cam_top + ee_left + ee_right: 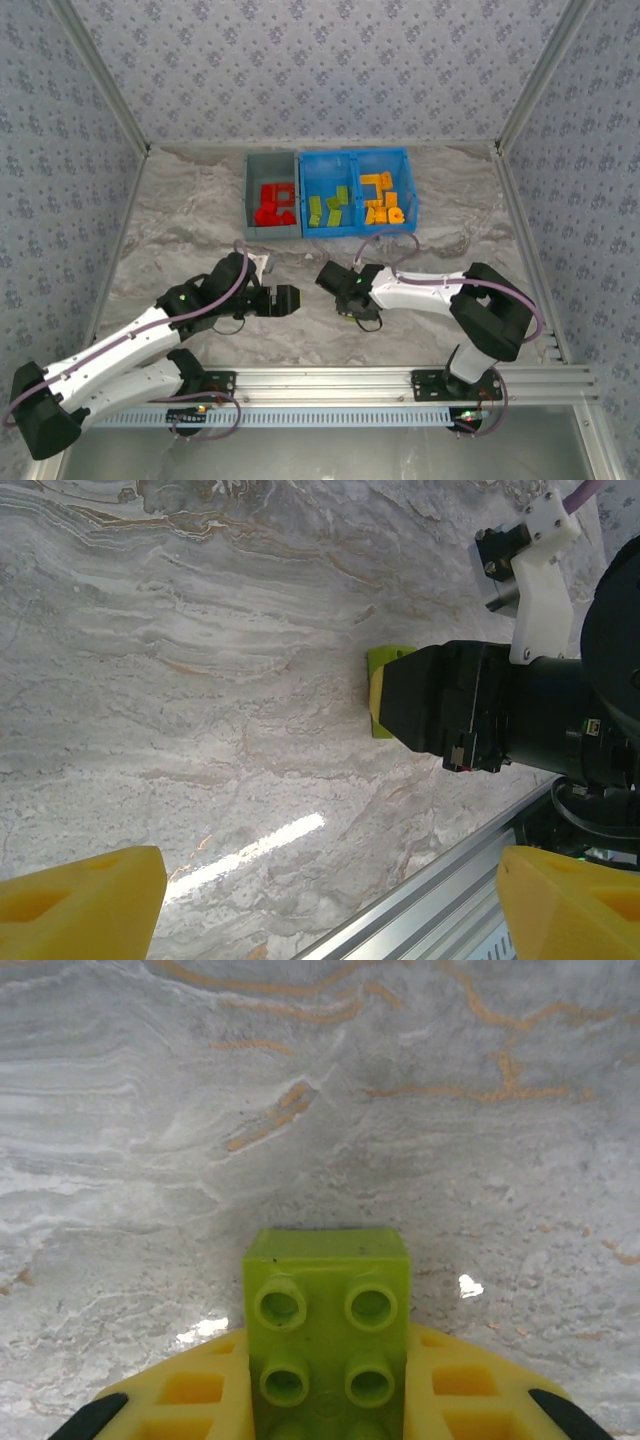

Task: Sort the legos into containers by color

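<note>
- Lime green brick is sitting studs up on the marble tabletop, and the right gripper is pinching it from both sides, with no gap showing at either finger.
- Just off that gripper's left side, the left gripper is hanging spread wide, holding nothing.
- Judging by the filled bins, the pick of one of the last loose pieces is under way.
- Next comes a straight lift, then a carry well ahead of the right gripper to the blue bin's left compartment, where other green legos are lying. The grey bin is flanking it, so the aim needs care.
- The right wrist view is giving the studs and finger contact. The top external view is giving the bins and the route. The left wrist view is catching the brick's edge beside the right gripper's black body.
</note>
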Available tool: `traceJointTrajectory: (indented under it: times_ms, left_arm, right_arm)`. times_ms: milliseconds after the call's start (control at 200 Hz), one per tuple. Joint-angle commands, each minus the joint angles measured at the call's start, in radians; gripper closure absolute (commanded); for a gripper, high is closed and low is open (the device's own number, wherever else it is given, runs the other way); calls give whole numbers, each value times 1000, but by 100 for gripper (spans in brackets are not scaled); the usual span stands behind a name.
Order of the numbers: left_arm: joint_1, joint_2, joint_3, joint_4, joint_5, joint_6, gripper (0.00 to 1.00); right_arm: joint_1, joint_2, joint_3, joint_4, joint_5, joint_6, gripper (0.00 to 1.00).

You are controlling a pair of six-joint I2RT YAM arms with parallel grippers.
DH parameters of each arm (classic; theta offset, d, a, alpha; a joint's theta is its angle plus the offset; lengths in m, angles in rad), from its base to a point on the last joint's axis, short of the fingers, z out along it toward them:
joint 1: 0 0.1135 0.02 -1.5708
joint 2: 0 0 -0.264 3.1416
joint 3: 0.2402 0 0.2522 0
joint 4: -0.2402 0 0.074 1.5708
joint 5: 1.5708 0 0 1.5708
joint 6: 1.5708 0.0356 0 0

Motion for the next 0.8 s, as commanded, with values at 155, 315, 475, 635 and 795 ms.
traceJointTrajectory:
  times_ms: [155, 315, 475, 635, 795]
  left_arm:
    - [2, 2, 204, -33, -171, -4, 14]
    - [61, 102, 333, -15, -179, 16, 14]
    - [157, 219, 429, 43, -89, 26, 14]
    - [205, 301, 489, 74, -58, 42, 14]
    - [228, 335, 489, 120, -46, 54, 14]
  right_arm:
    - [-61, -39, 322, -142, 190, -295, 73]
    - [-169, 77, 527, -79, 149, -496, 75]
    - [-250, 260, 748, -49, 111, -644, 76]
    - [-310, 425, 912, -27, 76, -721, 77]
    - [-360, 541, 1000, 37, 26, -746, 77]
